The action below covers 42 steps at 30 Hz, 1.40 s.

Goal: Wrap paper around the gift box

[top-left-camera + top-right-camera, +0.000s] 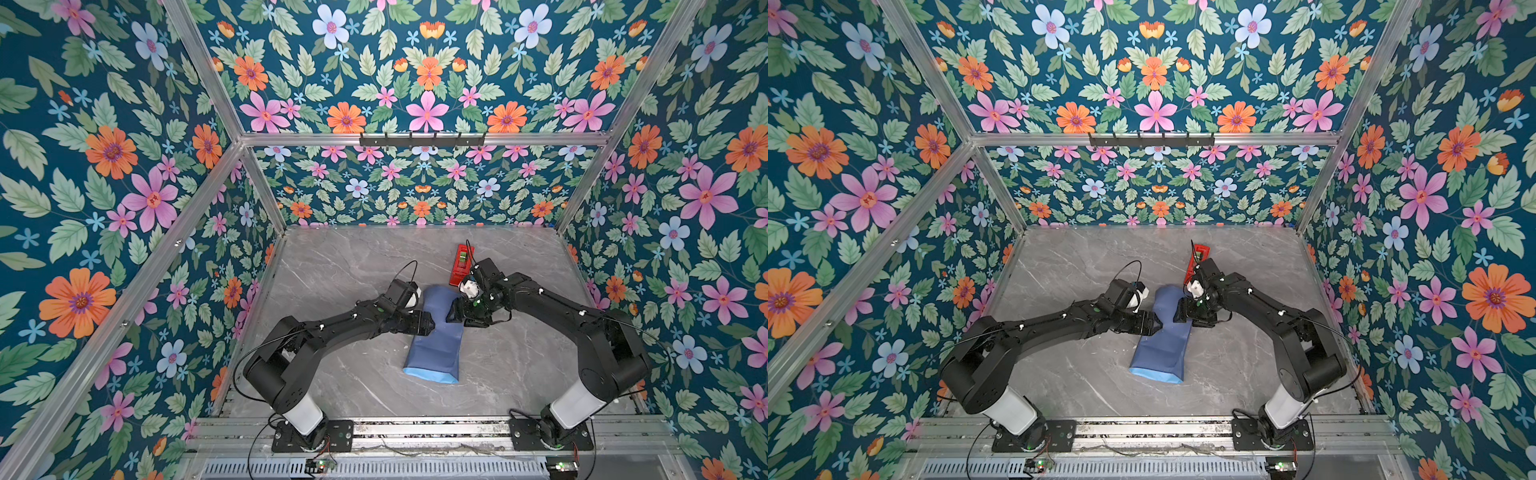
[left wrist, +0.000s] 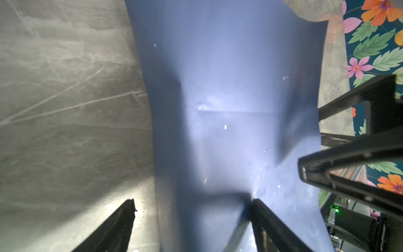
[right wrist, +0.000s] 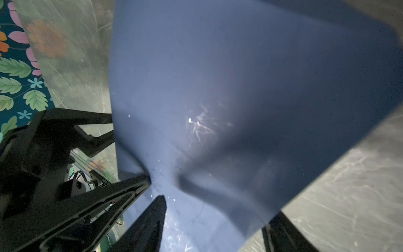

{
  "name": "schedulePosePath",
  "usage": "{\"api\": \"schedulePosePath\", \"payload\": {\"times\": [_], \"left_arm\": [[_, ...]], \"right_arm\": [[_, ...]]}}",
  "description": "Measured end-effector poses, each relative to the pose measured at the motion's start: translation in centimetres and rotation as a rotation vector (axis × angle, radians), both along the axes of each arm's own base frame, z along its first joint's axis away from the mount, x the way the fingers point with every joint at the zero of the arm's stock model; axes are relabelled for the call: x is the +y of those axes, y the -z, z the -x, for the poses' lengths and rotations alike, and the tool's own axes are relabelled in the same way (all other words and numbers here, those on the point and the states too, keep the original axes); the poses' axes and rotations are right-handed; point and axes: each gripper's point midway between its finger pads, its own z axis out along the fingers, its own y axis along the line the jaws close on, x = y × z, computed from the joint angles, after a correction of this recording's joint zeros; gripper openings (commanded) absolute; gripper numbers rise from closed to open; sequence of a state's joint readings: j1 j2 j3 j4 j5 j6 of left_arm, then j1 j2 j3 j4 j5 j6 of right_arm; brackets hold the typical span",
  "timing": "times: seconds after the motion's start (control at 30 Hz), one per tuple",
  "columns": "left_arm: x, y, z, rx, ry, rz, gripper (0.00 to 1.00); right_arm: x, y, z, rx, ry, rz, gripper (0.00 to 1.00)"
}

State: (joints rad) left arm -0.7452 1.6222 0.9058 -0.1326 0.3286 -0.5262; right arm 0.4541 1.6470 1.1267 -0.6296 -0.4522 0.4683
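Observation:
The paper lies folded into a long slate-blue bundle on the table, with a light-blue strip at its near end. The gift box is hidden. My left gripper presses in at the bundle's waist from the left. In the left wrist view it is open: one finger on the bare table beside the paper, the other on top of it. My right gripper meets the waist from the right. Its jaws stand open over the paper, whose edge half covers one finger.
A red tape dispenser lies just behind the right wrist. The grey marble table is walled by floral panels on three sides. The arm bases are mounted on the metal rail at the front.

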Motion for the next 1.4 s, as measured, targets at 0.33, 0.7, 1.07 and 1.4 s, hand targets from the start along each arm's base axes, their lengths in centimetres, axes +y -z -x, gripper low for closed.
{"api": "schedulePosePath", "payload": {"times": [0.33,0.7,1.07,1.4], "left_arm": [[1.7,-0.1,0.1,-0.023,-0.084,-0.009,0.83],[3.8,0.1,0.7,-0.039,-0.184,-0.004,0.82],[4.1,0.2,0.7,-0.035,-0.228,0.019,0.83],[4.2,0.3,0.6,-0.028,-0.236,0.008,0.84]], "right_arm": [[2.1,0.4,-1.7,0.001,-0.028,-0.003,0.65],[5.1,0.4,-3.4,-0.010,-0.071,-0.027,0.64],[3.6,-0.3,-3.4,-0.039,-0.099,-0.017,0.77],[2.6,1.6,0.2,0.025,-0.151,-0.011,0.72]]}}
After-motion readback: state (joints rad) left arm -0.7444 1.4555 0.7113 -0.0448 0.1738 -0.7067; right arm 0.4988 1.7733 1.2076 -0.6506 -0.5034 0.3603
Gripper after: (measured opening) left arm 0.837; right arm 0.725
